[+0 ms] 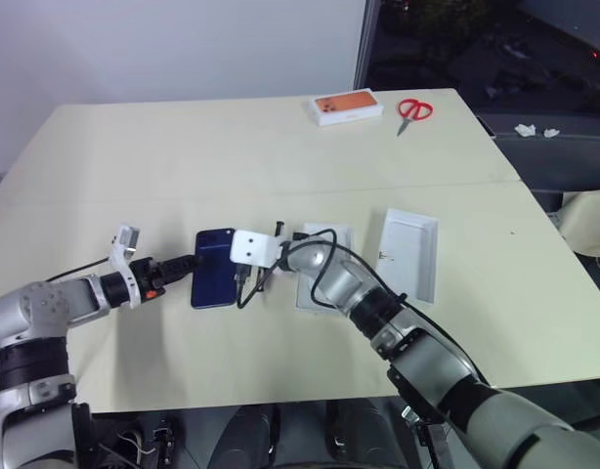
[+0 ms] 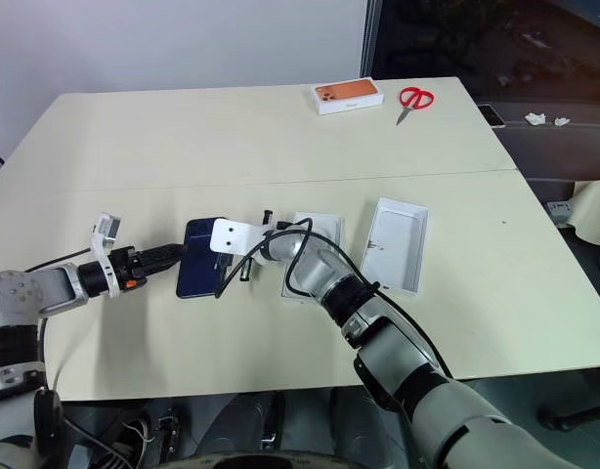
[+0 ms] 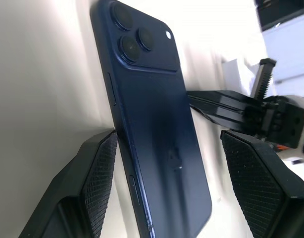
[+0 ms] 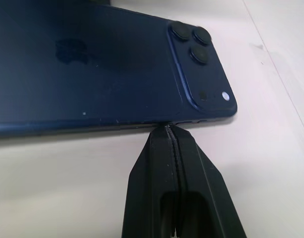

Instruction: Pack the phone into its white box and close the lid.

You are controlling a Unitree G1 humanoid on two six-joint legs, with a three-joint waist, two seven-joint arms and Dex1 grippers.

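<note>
**A:** Here's the setting: a wide cream-coloured table (image 1: 232,147) with a seam running across it, a plain white wall behind and a dark window at the far right corner. What's on it?

**B:** Far side, a white box with an orange top (image 1: 347,107) and red-handled scissors (image 1: 413,109) just beside it. Nearer us, the slim dark navy-blue smartphone (image 1: 213,267) lies flat, glossy back up, camera cluster at its far corner.

**A:** And the packaging?

**B:** To the phone's right, the shallow white cardboard box (image 2: 316,256), partly hidden behind the right arm. Further right, apart from it, the white lid (image 1: 410,253) lies with its plain inside up.

**A:** The grippers?

**B:** The left gripper (image 3: 167,188) has its jaws spread wide, at the middle of the phone's left long edge: one textured finger (image 3: 100,178) right at the edge. No grip.

**A:** The right one?

**B:** The right gripper (image 4: 173,131) is pinched fully together, holding nothing, its tip right at the phone's long edge near the camera corner.
</note>
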